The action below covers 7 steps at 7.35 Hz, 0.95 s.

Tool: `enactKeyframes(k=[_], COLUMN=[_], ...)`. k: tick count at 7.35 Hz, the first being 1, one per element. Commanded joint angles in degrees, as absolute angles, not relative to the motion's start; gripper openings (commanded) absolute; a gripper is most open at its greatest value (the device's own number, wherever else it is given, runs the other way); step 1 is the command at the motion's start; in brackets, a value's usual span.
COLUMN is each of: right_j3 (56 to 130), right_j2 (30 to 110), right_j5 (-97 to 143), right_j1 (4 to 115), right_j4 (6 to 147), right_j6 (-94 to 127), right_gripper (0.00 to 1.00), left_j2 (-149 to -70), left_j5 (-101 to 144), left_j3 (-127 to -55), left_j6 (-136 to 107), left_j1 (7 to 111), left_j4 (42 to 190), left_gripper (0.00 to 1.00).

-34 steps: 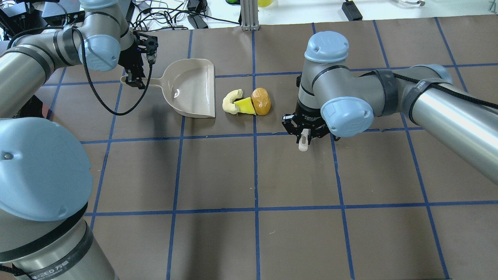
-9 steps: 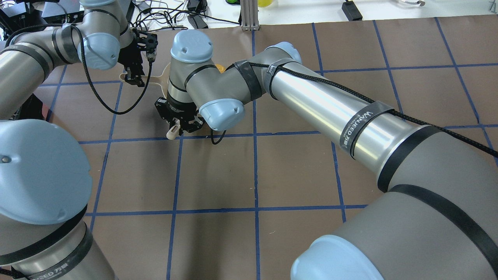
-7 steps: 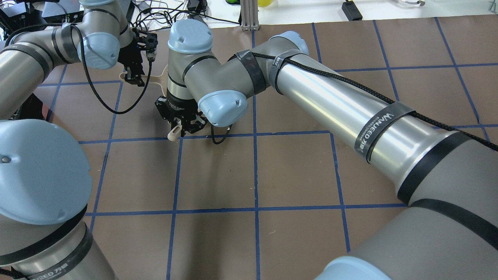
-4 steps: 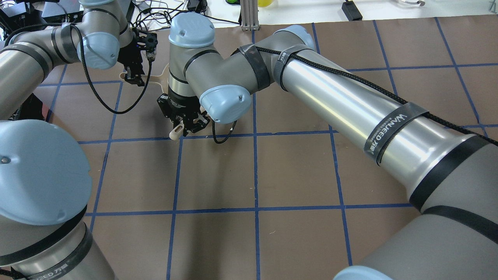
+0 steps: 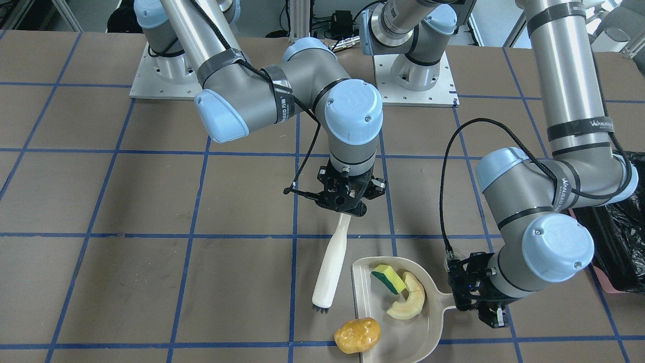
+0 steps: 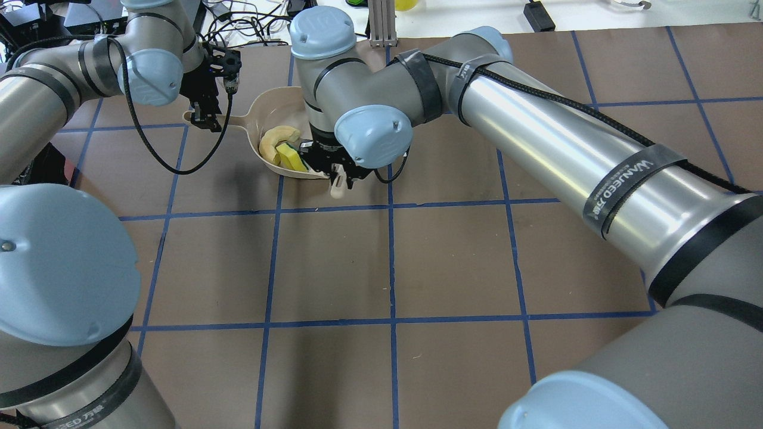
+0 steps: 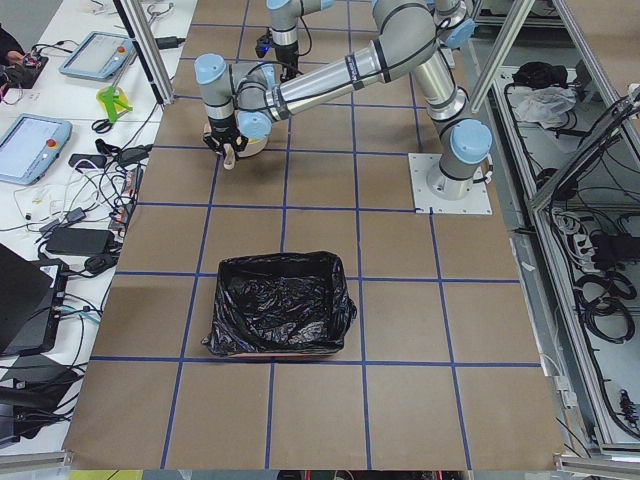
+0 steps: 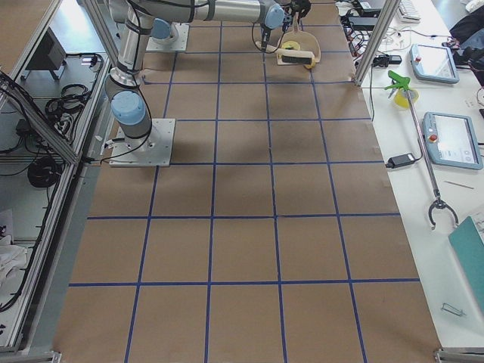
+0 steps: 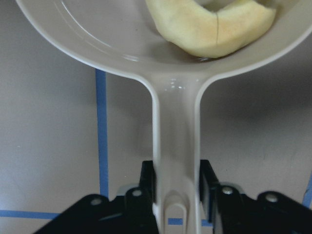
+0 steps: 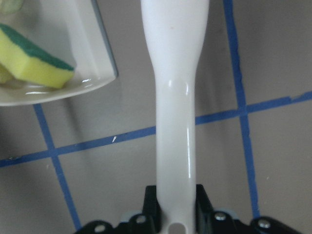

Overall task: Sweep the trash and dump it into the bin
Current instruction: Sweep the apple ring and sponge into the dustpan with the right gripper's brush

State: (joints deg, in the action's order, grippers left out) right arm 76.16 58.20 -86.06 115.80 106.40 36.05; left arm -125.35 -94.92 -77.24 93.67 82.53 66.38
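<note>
Potato lump (image 5: 357,335) at dustpan (image 5: 409,339) lip, left pincer (image 5: 463,297) gripping dustpan, right pincer (image 5: 345,209) gripping brush (image 5: 330,267)

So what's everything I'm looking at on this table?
sponge: one, yellow with green layer, in the dustpan
crescent slice: one, pale cream, in the dustpan beside the sponge
potato-like lump: one, golden-brown, at the dustpan's open lip
dustpan: one, beige, on the table
brush: one, white, beside the dustpan
bin: one, black-bagged, robot's left end
table: one, brown, blue grid
left gripper: shut on dustpan handle
right gripper: shut on brush
</note>
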Motion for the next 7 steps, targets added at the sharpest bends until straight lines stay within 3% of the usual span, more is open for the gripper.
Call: enactKeyframes(k=[1,3,7], right_j3=[75.94,73.93,66.45], right_j2=[56.0,50.56,45.53], right_j5=[-87.45,-89.28,-88.68], right_j1=[112.25,111.62,111.8], right_j4=[109.31,115.64,115.49], right_j6=[29.28,29.27,28.31], right_gripper=[0.0,0.0,0.0], left_j2=[-125.51,-125.77,-125.77], left_j5=[-95.27,-95.36,-95.36], left_j3=[-77.17,-77.08,-77.08], left_j6=[93.43,93.34,93.34], left_j1=[82.53,82.53,82.53], left_j4=[66.88,67.06,67.06], left_gripper=[0.11,0.1,0.1])
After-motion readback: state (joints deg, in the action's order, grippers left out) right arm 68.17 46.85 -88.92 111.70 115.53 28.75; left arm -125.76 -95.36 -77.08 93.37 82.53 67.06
